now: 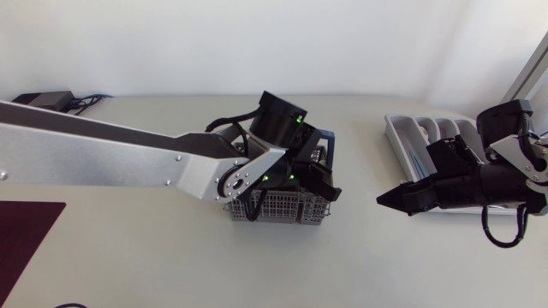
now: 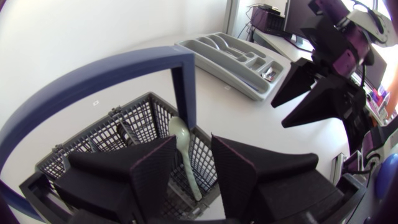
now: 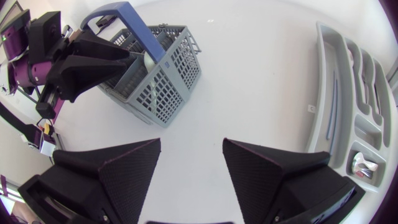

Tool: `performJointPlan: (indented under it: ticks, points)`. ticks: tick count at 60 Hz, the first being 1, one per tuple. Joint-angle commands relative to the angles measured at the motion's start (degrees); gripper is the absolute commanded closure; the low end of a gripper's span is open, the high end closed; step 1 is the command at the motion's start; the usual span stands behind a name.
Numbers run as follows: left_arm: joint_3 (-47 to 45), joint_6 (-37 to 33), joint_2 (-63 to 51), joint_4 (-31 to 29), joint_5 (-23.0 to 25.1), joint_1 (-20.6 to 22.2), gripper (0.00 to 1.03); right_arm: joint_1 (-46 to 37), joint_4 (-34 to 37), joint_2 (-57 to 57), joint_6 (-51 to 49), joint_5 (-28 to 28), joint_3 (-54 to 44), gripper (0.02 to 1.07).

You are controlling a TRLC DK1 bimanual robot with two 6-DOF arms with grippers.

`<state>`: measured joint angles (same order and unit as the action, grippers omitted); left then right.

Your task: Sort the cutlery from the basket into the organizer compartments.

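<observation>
White worktop (image 1: 368, 274), plain pale wall behind. In the head view the basket (image 1: 282, 208) is sitting near the middle. The organizer (image 1: 402, 137) is lying at its 3 o'clock, well apart from it.

Left gripper (image 2: 193, 169) is hanging over the basket, beneath the blue handle (image 2: 124, 68), with a narrow gap between its fingers. A pale green spoon (image 2: 179, 135) is leaning in the basket compartment directly ahead of that gap, bowl upward, shaft running down between the fingers. Contact with either finger: cannot tell, so I am logging no grasp.

Right gripper (image 3: 189, 163) is hovering above the worktop between basket and organizer, fingers spread wide and holding nothing. In the head view its tips are pointing toward 9 o'clock.

The organizer's small end compartment is holding several items, too small to identify.

Step in hand (judgement): the left gripper is going for the spoon. The task is looking well along.

Notes for doing it well:
- Bracketing the shaft just below the bowl rather than the bowl itself, since the curved surface is likely to slip.
- Closing squarely from both sides, because a thin, smooth shaft may pivot between broad fingers.
- Lifting straight up until the shaft is clearing the mesh wall, and keeping off the handle arch.
- Watching the route toward 3 o'clock, where the right gripper is sitting. Either it takes the spoon by handover or it gives way.
- Matching the spoon to a long compartment, laid flat.
</observation>
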<state>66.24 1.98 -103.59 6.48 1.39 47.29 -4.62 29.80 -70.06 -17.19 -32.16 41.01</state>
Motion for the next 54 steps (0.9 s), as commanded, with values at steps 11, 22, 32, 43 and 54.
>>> performJointPlan:
  ticks: [11,22,32,43,54]
  points:
    - [5.66,6.37,-4.34,-1.47,-1.39,-2.38,0.63,-1.79,1.31,0.01,-1.88,-1.85,-1.20,0.34]
    - [6.80,7.87,-5.48,-3.14,0.11,-2.55,0.69,-2.41,1.31,-0.25,-2.32,-2.20,-1.55,0.34]
    - [6.80,8.48,-5.66,-3.58,4.15,-3.17,0.76,-2.50,1.22,-0.51,-2.67,-2.20,-1.73,0.34]
    - [6.71,8.92,-5.66,-3.93,7.31,-4.40,0.76,-2.41,1.22,-0.51,-2.67,-2.20,-1.55,0.34]
    - [7.06,8.66,-6.62,-3.67,7.93,-4.40,0.76,-2.41,1.22,-0.60,-2.76,-2.29,-1.99,0.34]
